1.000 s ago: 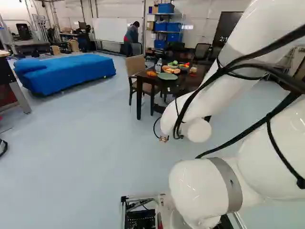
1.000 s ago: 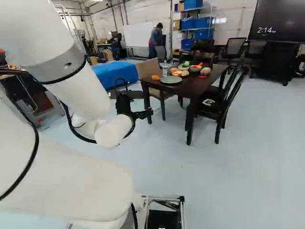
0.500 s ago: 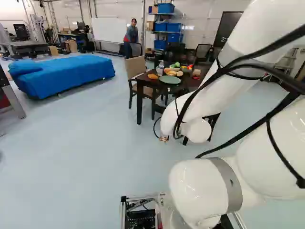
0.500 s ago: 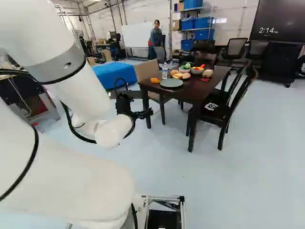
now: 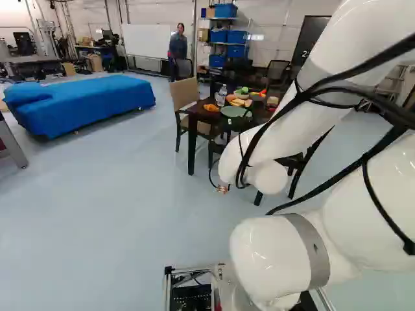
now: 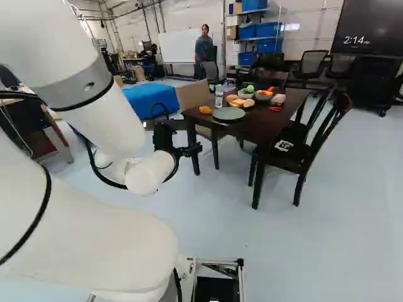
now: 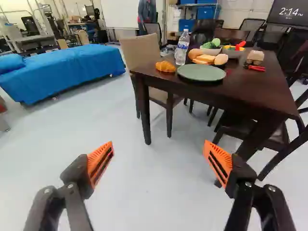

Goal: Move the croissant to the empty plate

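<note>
Evidently, the whole move is remaining: the croissant is lying on the desk, beside the plate, which is sitting empty. The tool is hanging short of them, its fingers standing wide apart and gripping nothing. Approach, grasp, lift and placing are all pending. The bottle is wearing a printed label; a screen is showing pale figures.

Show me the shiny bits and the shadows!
Left base view: white shine on the arm; right base view: a bright patch on the wall beside the blue bins; wrist view: a shadow on the floor under the blue cover.
</note>
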{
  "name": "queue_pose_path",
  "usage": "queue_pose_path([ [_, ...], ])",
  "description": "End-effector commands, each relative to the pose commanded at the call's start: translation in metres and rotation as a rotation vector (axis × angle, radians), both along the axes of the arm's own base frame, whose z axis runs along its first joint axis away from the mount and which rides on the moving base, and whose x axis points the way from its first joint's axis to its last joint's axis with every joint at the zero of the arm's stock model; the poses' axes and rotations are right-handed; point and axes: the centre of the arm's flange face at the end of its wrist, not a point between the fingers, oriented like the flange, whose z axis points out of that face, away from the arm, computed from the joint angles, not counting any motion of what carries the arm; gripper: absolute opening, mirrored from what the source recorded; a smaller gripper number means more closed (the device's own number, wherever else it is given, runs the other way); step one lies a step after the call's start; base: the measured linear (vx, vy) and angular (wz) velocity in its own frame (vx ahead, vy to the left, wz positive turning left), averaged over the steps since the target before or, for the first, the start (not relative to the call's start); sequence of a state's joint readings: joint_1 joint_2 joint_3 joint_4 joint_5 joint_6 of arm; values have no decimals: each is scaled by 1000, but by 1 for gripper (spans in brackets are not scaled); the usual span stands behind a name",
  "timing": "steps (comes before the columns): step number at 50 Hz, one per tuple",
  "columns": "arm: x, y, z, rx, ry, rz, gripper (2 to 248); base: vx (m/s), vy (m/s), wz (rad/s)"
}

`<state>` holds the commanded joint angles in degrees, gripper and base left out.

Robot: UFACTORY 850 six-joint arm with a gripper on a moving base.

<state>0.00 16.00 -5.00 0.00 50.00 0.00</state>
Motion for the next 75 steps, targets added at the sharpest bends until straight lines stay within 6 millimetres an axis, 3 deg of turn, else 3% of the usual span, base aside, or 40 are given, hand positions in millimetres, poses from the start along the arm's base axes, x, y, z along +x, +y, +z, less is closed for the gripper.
queue_pose_path([
  [75, 0, 0, 0, 0, 0, 0, 247, 148, 53, -18],
])
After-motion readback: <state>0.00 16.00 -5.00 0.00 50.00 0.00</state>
